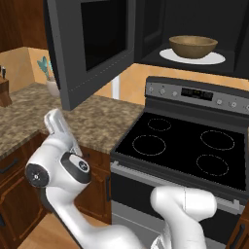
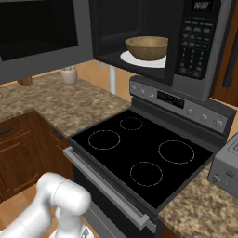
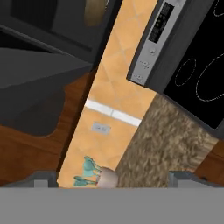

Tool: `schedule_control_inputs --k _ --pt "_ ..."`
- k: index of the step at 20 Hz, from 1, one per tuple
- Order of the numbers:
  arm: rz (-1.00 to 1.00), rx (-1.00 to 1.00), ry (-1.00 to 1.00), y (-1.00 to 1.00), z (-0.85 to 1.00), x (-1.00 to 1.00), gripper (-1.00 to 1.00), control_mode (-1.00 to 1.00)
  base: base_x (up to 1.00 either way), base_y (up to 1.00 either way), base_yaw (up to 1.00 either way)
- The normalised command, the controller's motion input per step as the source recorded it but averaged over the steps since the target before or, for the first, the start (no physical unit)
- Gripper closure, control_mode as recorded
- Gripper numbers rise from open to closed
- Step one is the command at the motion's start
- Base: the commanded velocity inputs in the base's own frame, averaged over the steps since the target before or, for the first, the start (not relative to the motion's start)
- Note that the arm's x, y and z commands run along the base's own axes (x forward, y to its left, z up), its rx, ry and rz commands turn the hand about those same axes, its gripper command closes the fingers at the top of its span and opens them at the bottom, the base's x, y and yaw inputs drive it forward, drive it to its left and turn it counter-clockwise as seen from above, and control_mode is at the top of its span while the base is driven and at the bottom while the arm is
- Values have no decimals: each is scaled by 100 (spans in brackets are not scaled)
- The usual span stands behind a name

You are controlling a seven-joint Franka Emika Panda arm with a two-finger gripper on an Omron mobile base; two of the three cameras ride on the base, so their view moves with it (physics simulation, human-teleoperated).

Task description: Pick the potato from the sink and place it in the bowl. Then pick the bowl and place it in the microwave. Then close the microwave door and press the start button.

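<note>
Inside the microwave (image 2: 195, 46), on its white plate: the wooden bowl (image 1: 193, 46); potato not discernible.
Microwave door (image 1: 90, 46) swung wide open; claw (image 3: 111, 183) spread empty, below. Next, probably: pushing door shut, then start.

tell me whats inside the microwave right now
The bowl sits on the white turntable plate inside the open microwave. The bowl's wall hides its contents, so the potato cannot be confirmed.

One bowl (image 1: 193, 46) sits on one white plate (image 1: 214, 58) in one microwave (image 2: 200, 42), upper right of the frame. One door (image 1: 90, 46) at upper left. One stove (image 1: 185, 146) with four burner rings. One pot of utensils, one toaster (image 2: 226, 169), one knife block (image 1: 5, 90).
</note>
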Motion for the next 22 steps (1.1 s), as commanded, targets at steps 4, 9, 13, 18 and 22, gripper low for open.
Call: schedule_control_inputs --k 4,9,13,18,22 --pt "-27 0 -34 0 7 16 -100 -100 0 0 0" --pt "-18 1 -34 -7 11 4 -100 -100 0 0 0" --pt "-11 0 -16 0 1 41 -100 -100 0 0 0" --pt "-11 0 -16 0 12 36 -100 -100 0 0 0" --pt "-8 4 -28 -22 29 1 -100 -100 0 0 0"
